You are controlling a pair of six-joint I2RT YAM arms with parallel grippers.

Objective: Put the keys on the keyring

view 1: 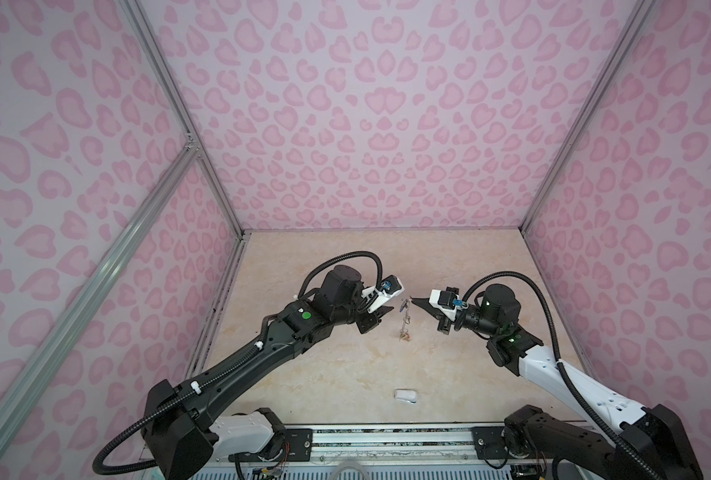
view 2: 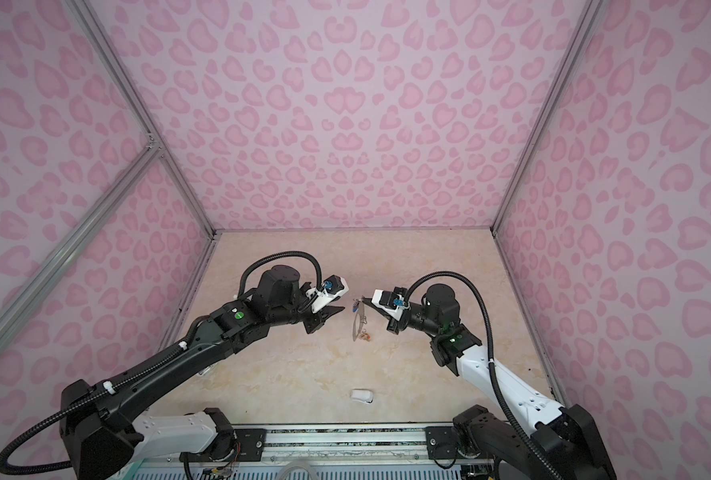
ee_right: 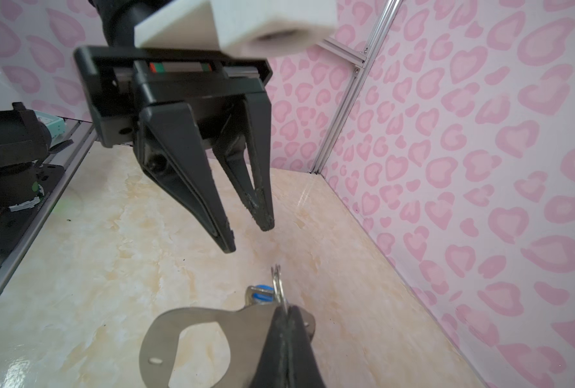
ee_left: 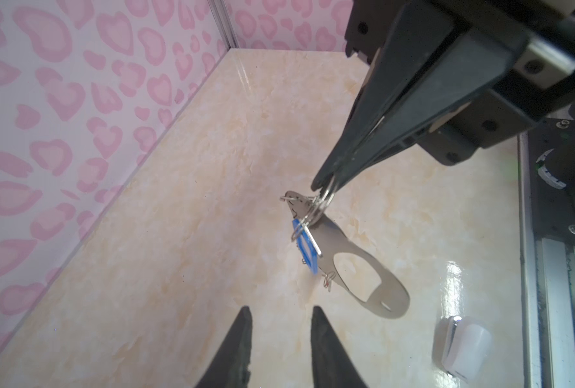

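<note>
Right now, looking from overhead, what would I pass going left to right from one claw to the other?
left gripper, jaws apart → keyring, hanging above the table → right gripper, pinching its top wire ring

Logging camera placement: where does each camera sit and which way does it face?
Top views: overhead at the near edge, looking down and towards the back wall; both arms show, left gripper, right gripper.
Left wrist: on the left arm, looking past its open fingertips at the flat grey-brown metal keyring held by the right gripper.
Right wrist: on the right arm, looking past its shut fingers at the left gripper.
Shared: both wrist views show the keyring and blue plastic key tag.
</note>
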